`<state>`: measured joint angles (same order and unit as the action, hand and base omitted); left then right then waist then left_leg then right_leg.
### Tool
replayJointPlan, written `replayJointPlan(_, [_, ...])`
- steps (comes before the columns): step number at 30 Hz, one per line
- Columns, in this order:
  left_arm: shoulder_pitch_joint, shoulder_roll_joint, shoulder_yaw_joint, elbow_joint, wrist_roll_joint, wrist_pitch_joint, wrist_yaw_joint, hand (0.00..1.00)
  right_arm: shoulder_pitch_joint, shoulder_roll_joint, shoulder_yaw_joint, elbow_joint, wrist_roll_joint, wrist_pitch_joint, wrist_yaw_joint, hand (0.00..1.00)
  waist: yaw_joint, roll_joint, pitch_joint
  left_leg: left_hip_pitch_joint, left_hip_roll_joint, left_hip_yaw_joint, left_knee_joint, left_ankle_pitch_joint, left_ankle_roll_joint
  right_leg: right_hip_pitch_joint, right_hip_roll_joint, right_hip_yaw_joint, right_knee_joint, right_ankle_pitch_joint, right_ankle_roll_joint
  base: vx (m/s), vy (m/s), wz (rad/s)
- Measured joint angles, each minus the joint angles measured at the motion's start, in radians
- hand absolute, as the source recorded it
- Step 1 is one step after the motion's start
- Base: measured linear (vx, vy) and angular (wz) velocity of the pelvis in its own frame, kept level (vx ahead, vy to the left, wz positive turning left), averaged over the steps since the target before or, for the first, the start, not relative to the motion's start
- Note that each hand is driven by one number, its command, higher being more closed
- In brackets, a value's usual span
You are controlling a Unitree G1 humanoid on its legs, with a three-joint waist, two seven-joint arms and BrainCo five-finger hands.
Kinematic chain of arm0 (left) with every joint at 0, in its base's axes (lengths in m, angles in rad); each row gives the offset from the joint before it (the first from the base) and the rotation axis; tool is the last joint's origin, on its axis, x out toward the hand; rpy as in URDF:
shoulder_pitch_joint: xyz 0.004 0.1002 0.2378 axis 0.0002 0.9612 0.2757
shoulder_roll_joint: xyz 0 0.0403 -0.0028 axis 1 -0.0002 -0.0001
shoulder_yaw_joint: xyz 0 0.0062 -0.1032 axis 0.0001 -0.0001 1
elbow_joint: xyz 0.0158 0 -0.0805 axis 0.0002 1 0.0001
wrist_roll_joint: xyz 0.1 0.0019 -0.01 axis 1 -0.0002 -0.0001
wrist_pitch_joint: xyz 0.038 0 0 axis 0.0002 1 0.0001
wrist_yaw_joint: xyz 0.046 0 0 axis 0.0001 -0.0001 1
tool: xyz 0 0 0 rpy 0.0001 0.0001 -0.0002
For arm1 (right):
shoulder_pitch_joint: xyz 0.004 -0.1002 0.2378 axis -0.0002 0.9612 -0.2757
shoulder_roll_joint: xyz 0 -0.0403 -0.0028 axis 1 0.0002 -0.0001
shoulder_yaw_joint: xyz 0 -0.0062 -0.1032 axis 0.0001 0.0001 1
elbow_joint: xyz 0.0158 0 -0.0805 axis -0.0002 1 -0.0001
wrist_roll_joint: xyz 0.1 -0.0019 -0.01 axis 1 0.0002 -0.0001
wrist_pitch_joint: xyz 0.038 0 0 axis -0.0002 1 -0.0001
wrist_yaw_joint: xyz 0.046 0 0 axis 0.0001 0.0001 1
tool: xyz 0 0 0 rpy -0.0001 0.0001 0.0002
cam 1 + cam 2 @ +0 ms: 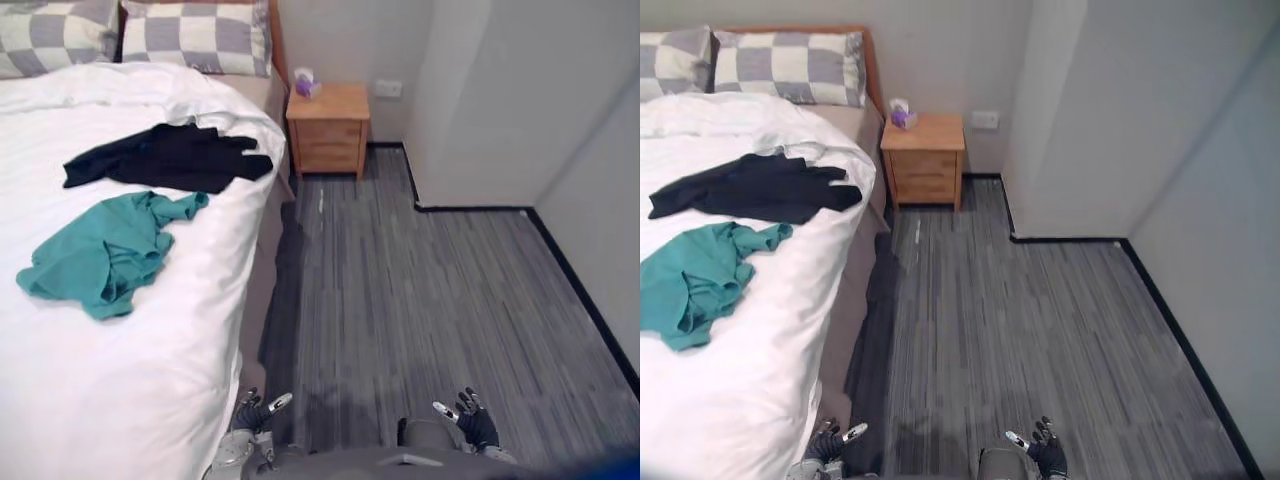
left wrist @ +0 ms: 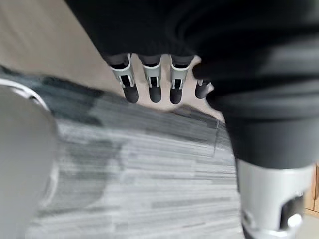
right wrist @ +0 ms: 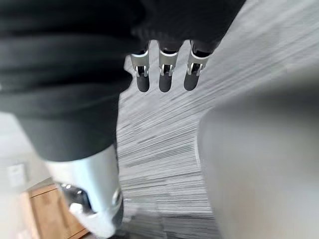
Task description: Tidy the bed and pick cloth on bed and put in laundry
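The left robot hand [image 1: 256, 410] and the right robot hand [image 1: 474, 420] hang low at the near edge of the scene, well apart from each other, both above the grey striped floor [image 1: 430, 300]. In its own wrist view the left one's fingers [image 2: 154, 82] run out straight in a loose row with nothing between them and the thumb. The right one's fingers [image 3: 165, 74] look the same, spread wide and relaxed and holding nothing.

Just beside the left robot hand, on its outer side, rises the near corner of the bed [image 1: 150, 380], covered by a white duvet that hangs down its side toward the floor. The right robot hand is well apart from the bed, with bare floor around it.

Further ahead of the left robot hand and out to its left, a teal cloth [image 1: 105, 250] lies crumpled on the duvet. Beyond that, a black cloth [image 1: 175, 158] is spread flat across the bed, close to the teal one; I cannot tell whether the two touch. Both are far out of reach of either hand.

Farthest from the hands, two grey-and-white checked pillows [image 1: 195, 38] stand at the head of the bed. A wooden nightstand [image 1: 328, 125] stands just beside the bed, ahead and between the two hands, against the far wall. It carries a small purple-and-white item [image 1: 305, 82].
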<state>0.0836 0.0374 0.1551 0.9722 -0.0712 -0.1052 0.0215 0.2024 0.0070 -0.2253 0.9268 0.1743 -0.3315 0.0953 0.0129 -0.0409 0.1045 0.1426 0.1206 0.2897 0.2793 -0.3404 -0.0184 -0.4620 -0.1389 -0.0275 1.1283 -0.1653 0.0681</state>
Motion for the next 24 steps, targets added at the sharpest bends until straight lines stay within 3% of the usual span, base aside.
replayJointPlan(2, [-0.024,-0.016,-0.008,0.001,-0.039,0.011,-0.009,0.00,-0.003,0.003,-0.002,-0.007,0.000,-0.026,0.007,0.00,-0.009,0.001,0.018,0.055,0.024,-0.001,-0.044,-0.001,-0.001,-0.022,0.004,-0.072,-0.153,-0.028,-0.013,0.36,-0.268,0.27])
replayJointPlan(4, [-0.051,-0.032,-0.037,0.002,-0.066,0.010,-0.015,0.00,-0.004,0.012,-0.002,-0.008,-0.001,-0.036,0.006,0.00,-0.026,-0.004,0.021,0.072,0.044,-0.031,-0.067,-0.046,-0.057,-0.008,-0.001,-0.095,-0.433,-0.010,0.002,0.38,-0.338,0.47])
replayJointPlan(5, [-0.077,-0.043,-0.046,0.025,-0.075,0.008,-0.012,0.00,-0.012,0.018,-0.009,0.001,0.018,-0.036,0.006,0.00,-0.022,-0.014,0.038,0.090,0.040,-0.060,-0.065,-0.074,-0.102,0.028,0.003,-0.104,-0.559,0.027,-0.063,0.29,-0.249,0.29])
replayJointPlan(7, [-0.102,-0.077,-0.087,0.038,-0.077,0.004,-0.014,0.00,-0.036,0.006,-0.029,-0.003,0.017,-0.050,-0.001,0.00,-0.023,0.042,0.055,0.049,0.056,-0.093,-0.049,-0.060,-0.099,0.043,0.039,-0.130,-0.596,0.016,-0.063,0.32,-0.265,0.13])
replayJointPlan(8, [-0.101,-0.081,-0.095,0.043,-0.077,0.002,-0.011,0.00,-0.050,0.006,-0.028,-0.003,0.016,-0.050,-0.004,0.00,-0.024,0.054,0.070,0.044,0.053,-0.088,-0.044,-0.032,-0.084,0.050,0.056,-0.131,-0.586,-0.011,-0.076,0.24,-0.197,-0.01])
replayJointPlan(12, [-0.075,-0.077,-0.104,0.053,-0.074,0.007,0.015,0.00,-0.050,-0.004,-0.001,-0.002,0.014,-0.049,-0.020,0.00,-0.048,0.055,0.069,0.056,0.090,-0.173,0.035,0.015,-0.077,0.103,0.063,-0.179,-0.524,-0.111,-0.121,0.31,-0.211,0.24])
replayJointPlan(13, [-0.064,-0.073,-0.100,0.044,-0.063,0.008,0.025,0.00,-0.049,-0.005,0.001,0.000,0.013,-0.044,-0.020,0.00,-0.055,0.059,0.066,0.037,0.111,-0.220,0.119,0.032,-0.072,0.147,0.073,-0.206,-0.527,-0.147,-0.126,0.30,-0.211,0.48])
replayJointPlan(14, [-0.057,-0.071,-0.084,0.037,-0.059,0.008,0.028,0.00,-0.044,-0.012,0.000,-0.001,0.008,-0.038,-0.020,0.00,-0.056,0.063,0.059,-0.001,0.125,-0.258,0.218,0.050,-0.072,0.172,0.083,-0.220,-0.530,-0.168,-0.131,0.37,-0.250,0.41])
replayJointPlan(15, [-0.047,-0.075,-0.052,0.021,-0.056,0.007,0.027,0.00,-0.040,-0.009,-0.002,0.000,0.005,-0.027,-0.021,0.00,-0.052,0.076,0.048,-0.083,0.141,-0.315,0.398,0.110,-0.079,0.205,0.104,-0.231,-0.540,-0.191,-0.139,0.32,-0.205,0.15])
replayJointPlan(16, [-0.045,-0.075,-0.037,0.017,-0.055,0.006,0.027,0.00,-0.040,-0.008,-0.002,0.000,0.005,-0.025,-0.022,0.00,-0.051,0.082,0.046,-0.119,0.145,-0.334,0.467,0.154,-0.087,0.221,0.112,-0.235,-0.548,-0.198,-0.144,0.42,-0.197,-0.08])
replayJointPlan(17, [-0.025,-0.075,0.009,-0.002,-0.051,0.001,0.025,0.00,-0.039,-0.016,-0.001,0.003,-0.001,-0.023,-0.025,0.00,-0.047,0.097,0.040,-0.251,0.171,-0.358,0.723,0.287,-0.105,0.284,0.144,-0.235,-0.595,-0.219,-0.161,0.38,-0.127,-0.12])
replayJointPlan(19, [-0.020,-0.067,0.043,-0.009,-0.036,-0.019,0.023,0.00,-0.040,-0.018,-0.003,0.014,-0.002,-0.023,-0.033,0.00,-0.044,0.098,0.042,-0.366,0.167,-0.336,0.883,0.242,-0.093,0.386,0.148,-0.235,-0.665,-0.225,-0.169,0.45,-0.082,-0.06])
replayJointPlan(21, [-0.021,-0.062,0.049,-0.027,-0.035,-0.035,0.021,0.00,-0.037,-0.018,-0.002,0.033,-0.003,-0.019,-0.034,0.00,-0.019,0.085,0.042,-0.445,0.134,-0.281,0.880,0.190,-0.076,0.508,0.135,-0.234,-0.771,-0.217,-0.156,0.43,-0.035,0.04])
replayJointPlan(23, [-0.024,-0.068,0.056,-0.048,-0.035,-0.062,0.017,0.00,-0.038,-0.017,-0.001,0.052,-0.003,-0.010,-0.025,0.00,0.011,0.066,0.046,-0.520,0.088,-0.179,0.763,0.133,-0.051,0.617,0.104,-0.230,-0.874,-0.208,-0.141,0.53,0.033,-0.03])
replayJointPlan(24, [-0.031,-0.067,0.084,-0.049,-0.034,-0.081,0.008,0.00,-0.046,-0.014,-0.002,0.063,-0.003,-0.003,-0.015,0.00,0.021,0.055,0.048,-0.544,0.065,-0.090,0.627,0.114,-0.035,0.673,0.083,-0.230,-0.918,-0.203,-0.133,0.56,0.060,-0.11])
